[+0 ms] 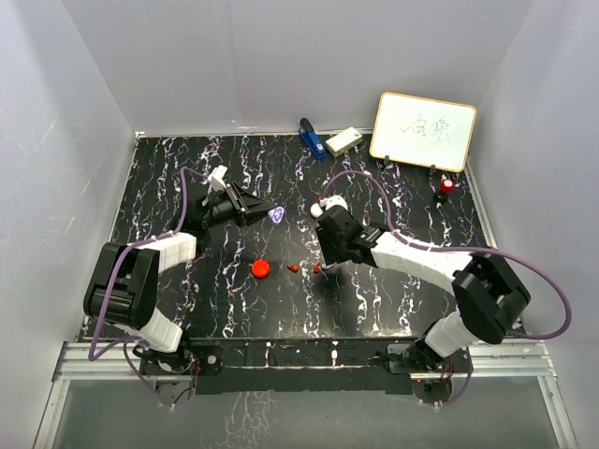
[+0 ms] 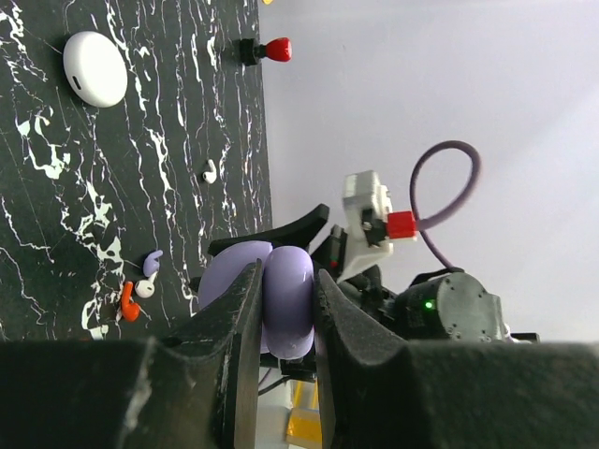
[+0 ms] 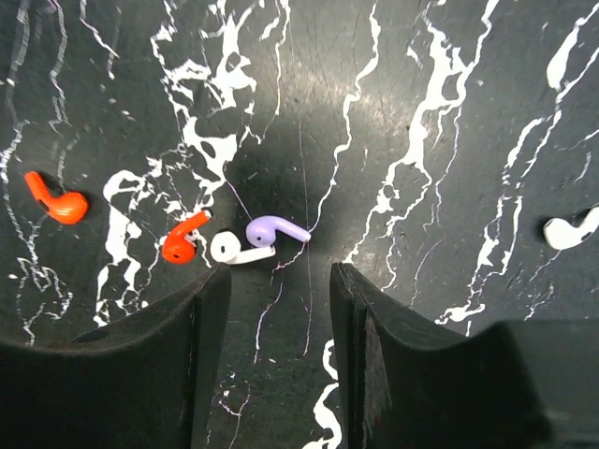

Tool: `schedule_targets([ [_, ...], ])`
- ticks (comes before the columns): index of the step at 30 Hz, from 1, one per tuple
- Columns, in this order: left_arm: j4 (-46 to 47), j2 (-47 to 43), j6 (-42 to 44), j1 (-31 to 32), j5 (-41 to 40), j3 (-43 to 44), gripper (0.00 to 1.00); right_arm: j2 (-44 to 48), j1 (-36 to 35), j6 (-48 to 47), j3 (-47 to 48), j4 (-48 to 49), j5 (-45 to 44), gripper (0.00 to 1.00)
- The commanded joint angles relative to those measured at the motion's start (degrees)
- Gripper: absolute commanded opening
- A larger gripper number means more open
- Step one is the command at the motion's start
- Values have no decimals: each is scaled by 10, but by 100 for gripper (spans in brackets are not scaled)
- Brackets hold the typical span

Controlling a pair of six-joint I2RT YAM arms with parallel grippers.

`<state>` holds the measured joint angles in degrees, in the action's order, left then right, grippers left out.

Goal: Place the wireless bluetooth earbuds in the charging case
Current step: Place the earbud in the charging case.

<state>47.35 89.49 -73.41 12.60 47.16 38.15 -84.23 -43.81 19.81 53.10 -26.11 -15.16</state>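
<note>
My left gripper point(image 2: 281, 309) is shut on a purple charging case point(image 2: 292, 299), holding it above the table; in the top view the purple charging case point(image 1: 277, 214) shows at the left gripper's point(image 1: 262, 211) tip. My right gripper point(image 3: 281, 281) stands open just above the table, nothing between its fingers. Just beyond its fingertips lie a purple earbud point(image 3: 274, 229) touching a white earbud point(image 3: 234, 249), with a red earbud point(image 3: 182, 241) beside them. A second red earbud point(image 3: 56, 201) lies further left and another white earbud point(image 3: 571, 229) far right.
A red round case point(image 1: 261, 269) sits left of the right gripper point(image 1: 326, 254). A white case point(image 2: 94, 68) lies further back. At the back stand a whiteboard point(image 1: 423, 131), a blue object point(image 1: 309, 137), a white box point(image 1: 343, 141) and a red-capped marker point(image 1: 446, 187).
</note>
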Motion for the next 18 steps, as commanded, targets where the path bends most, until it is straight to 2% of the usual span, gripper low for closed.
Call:
schedule_targets([
  [1,-16,-32,16,1,1,10,0,-23,-1,9,-2,4,8,43],
  [18,-10,-33,16,1,4,-2,0,-71,-1,36,31,23,28,39],
])
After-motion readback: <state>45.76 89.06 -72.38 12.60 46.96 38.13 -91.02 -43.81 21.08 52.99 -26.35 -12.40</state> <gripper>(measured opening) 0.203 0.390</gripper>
